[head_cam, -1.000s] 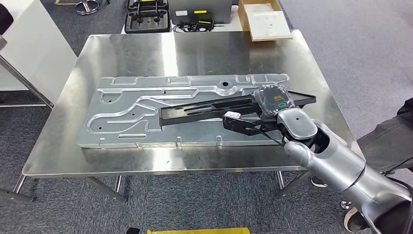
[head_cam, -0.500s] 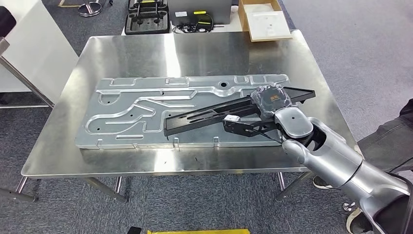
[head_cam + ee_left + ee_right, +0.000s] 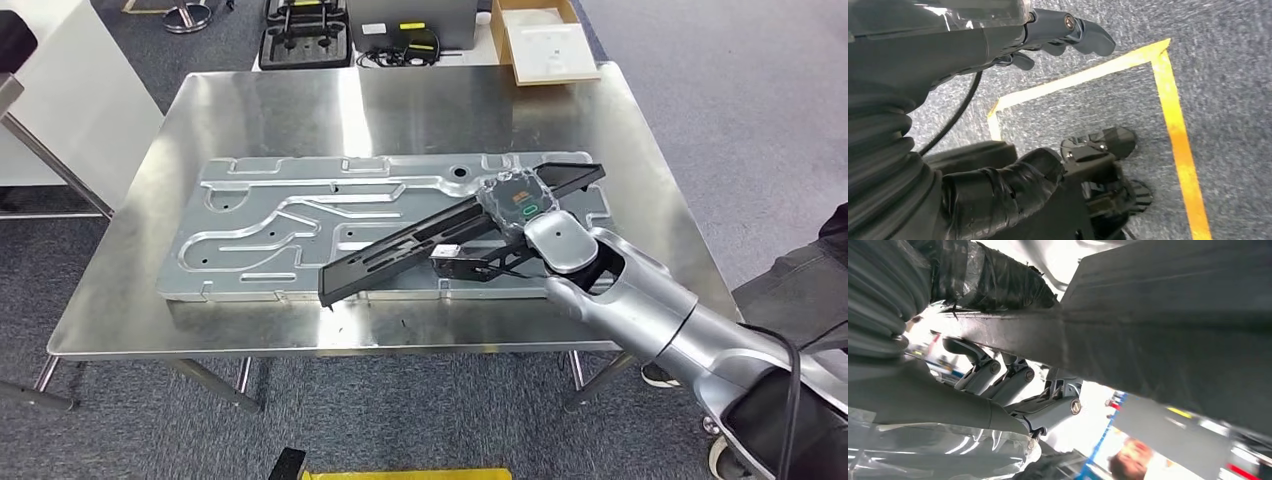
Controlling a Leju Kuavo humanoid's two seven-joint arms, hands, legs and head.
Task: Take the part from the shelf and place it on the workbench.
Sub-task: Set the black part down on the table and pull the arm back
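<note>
A long flat black part (image 3: 400,250) lies slantwise over the big grey metal plate (image 3: 260,220) on the steel workbench (image 3: 400,110). My right hand (image 3: 512,212) grips it near its far end, which points to the back right. Its near end hangs by the plate's front edge; I cannot tell whether it touches. In the right wrist view the black part (image 3: 1168,325) runs between the taped thumb (image 3: 993,285) and the fingers (image 3: 1013,377). My left hand (image 3: 1048,35) hangs over the carpet, holding nothing, its fingers apart.
A cardboard box (image 3: 545,40) and black cases (image 3: 305,35) stand behind the bench. A white cabinet (image 3: 60,90) is at the left. A person's leg (image 3: 800,280) is at the right. Yellow tape lines (image 3: 1178,130) mark the carpet.
My right hand has moved left and farther over the plate. The black part has swung with it into a steeper slant, its near end now at the plate's front edge.
</note>
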